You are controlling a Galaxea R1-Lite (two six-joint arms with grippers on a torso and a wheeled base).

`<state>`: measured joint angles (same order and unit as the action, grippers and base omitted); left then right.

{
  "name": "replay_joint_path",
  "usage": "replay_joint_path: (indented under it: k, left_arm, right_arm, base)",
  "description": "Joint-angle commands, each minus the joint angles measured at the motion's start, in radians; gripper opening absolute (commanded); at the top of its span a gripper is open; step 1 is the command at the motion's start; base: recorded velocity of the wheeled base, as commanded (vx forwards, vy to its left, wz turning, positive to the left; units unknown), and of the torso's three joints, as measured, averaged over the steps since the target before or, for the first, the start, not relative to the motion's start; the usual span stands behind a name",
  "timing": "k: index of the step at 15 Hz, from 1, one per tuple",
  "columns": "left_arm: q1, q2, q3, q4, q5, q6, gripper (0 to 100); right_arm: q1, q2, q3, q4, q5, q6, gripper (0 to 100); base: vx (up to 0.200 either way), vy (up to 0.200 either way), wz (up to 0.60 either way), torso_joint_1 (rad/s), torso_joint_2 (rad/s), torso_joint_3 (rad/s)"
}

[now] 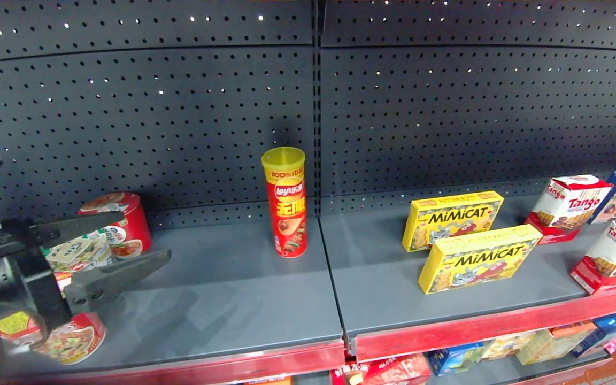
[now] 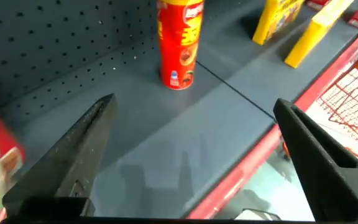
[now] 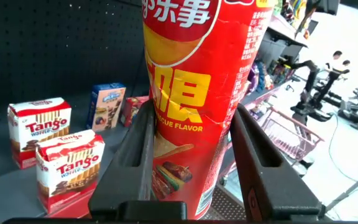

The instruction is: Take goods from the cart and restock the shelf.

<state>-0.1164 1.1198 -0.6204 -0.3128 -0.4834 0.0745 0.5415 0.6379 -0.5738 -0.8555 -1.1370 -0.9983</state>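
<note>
Right claw grasps a tall red chip canister; a tilted release could topple it on the grey metal shelf. The released left claw could strike the adjacent red noodle cups.

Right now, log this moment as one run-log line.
left gripper: jaws open, empty, above shelf | right gripper: jaws shut on held chip can | standing chip can: upright on shelf

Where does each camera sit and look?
Head view: on the head, looking down at the shelf; left gripper shows.
Left wrist view: left arm, over that open gripper, facing the standing chip can.
Right wrist view: right arm, facing wafer boxes; right gripper holds a second chip can.
Shared: head and left wrist both show the standing chip can.
</note>
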Motion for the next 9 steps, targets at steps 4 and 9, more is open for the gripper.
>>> replay_joint_path:
  k: [4,9]
  left_arm:
    - [-0.074,0.325,-0.102,-0.124,0.003,0.011,100]
    - [-0.123,0.489,-0.214,-0.178,0.006,0.005,100]
  right_arm:
    - [0.002,0.005,-0.001,0.000,0.000,-0.014,0]
    - [0.005,0.040,0.003,-0.002,0.002,-0.026,0]
  base:
    - [0.000,0.000,0.00,0.000,0.00,0.000]
    - [0.000,0.000,0.00,0.000,0.00,0.000]
